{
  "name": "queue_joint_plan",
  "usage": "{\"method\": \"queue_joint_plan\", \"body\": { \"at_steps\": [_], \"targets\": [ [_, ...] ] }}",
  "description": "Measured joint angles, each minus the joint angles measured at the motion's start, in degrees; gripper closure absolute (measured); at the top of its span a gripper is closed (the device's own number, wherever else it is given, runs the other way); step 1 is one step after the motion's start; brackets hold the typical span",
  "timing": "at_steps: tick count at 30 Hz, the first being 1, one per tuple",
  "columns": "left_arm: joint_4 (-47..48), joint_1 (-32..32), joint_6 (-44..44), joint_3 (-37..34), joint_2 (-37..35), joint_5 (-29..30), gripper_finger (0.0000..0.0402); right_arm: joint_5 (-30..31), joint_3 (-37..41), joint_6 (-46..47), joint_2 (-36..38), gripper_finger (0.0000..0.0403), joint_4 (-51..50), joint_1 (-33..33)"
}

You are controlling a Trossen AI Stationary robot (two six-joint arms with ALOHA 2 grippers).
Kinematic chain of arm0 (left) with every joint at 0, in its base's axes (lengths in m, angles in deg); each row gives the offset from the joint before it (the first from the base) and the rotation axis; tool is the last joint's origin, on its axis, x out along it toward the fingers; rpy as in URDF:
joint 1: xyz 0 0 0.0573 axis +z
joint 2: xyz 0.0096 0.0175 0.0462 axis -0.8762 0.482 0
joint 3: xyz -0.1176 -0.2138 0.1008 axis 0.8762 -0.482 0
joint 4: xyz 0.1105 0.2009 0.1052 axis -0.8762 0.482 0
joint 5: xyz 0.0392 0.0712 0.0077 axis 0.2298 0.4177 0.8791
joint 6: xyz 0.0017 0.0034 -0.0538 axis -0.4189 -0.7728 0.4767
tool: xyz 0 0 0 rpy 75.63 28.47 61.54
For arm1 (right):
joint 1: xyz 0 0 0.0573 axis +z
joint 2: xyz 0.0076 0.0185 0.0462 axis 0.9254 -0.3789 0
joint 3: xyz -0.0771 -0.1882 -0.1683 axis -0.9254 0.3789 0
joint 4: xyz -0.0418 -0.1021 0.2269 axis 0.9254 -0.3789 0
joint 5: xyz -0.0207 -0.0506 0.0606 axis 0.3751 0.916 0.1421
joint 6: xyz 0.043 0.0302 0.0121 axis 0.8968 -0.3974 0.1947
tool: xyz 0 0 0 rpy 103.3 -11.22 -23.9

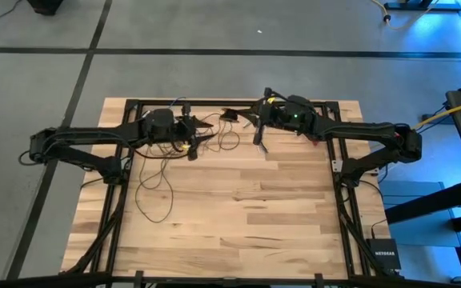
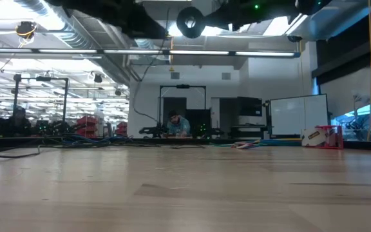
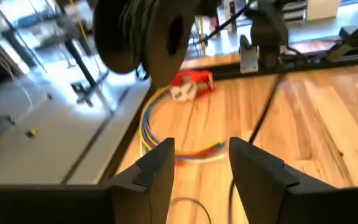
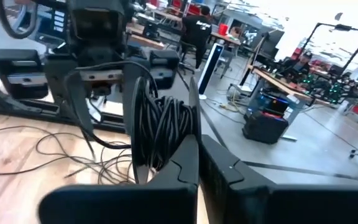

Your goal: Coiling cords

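Right gripper (image 4: pixel 194 163), at the far middle of the table, had its 2 dark fingers clamped together on the rim of a spool of cord, the black loops wound on it beside the fingers. Opposite it, the left gripper (image 3: pixel 201 165) hung near the far edge with its 2 fingers parted and nothing between them. In the left wrist view a dark round shape filled the upper part of the picture just beyond those fingers; it was the spool in the right gripper.

From above, both dark arms reached in from the sides and met near the far edge of a pale wooden table (image 1: pixel 238 216) made of butcher-block planks, set on a black frame. Loose thin strands of the cords trailed from the grippers across the left half of the planks in wide, untidy loops. A short bundle of multicoloured wires (image 3: pixel 151 127) curved along the table edge beside a red tape dispenser (image 3: pixel 190 85).

Grey floor with dark seams surrounded the table. A black box (image 1: pixel 384 254) sat near the right front corner, and a yellow cable (image 1: pixel 442 114) ran in from the right. At table height, the room behind showed a bright workshop with ceiling ducts, benches, a whiteboard (image 2: pixel 298 116), and a person (image 2: pixel 178 124) seated at a distant desk.
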Motion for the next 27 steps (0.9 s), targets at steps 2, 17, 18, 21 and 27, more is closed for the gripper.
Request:
{"method": "queue_joint_plan", "body": {
  "at_steps": [2,17,18,21,27],
  "targets": [
    [1.3,-0.4,0.8,-0.1,0.7,0.2,0.0256,-0.1,0.0,0.0,-0.1,0.0398,-0.4,0.0],
    [7.2,-2.9,-2.6,3.6,-1.7,5.6,0.026,-0.4,0.0,-0.2,-0.1,0.0399,-1.6,0.0],
    [8.1,-2.9,-2.3,4.2,-2.0,5.5,0.026,-0.3,0.0,-0.2,-0.1,0.0398,-1.7,0.0],
    [9.7,-3.6,-2.1,4.5,-2.2,5.0,0.026,-0.4,0.0,-0.6,-0.1,0.0397,-1.7,0.0],
    [11.1,-3.6,-0.3,4.3,-1.7,4.8,0.026,0.2,0.0,-1.7,-0.1,0.0398,-1.7,0.0]
  ]
}}
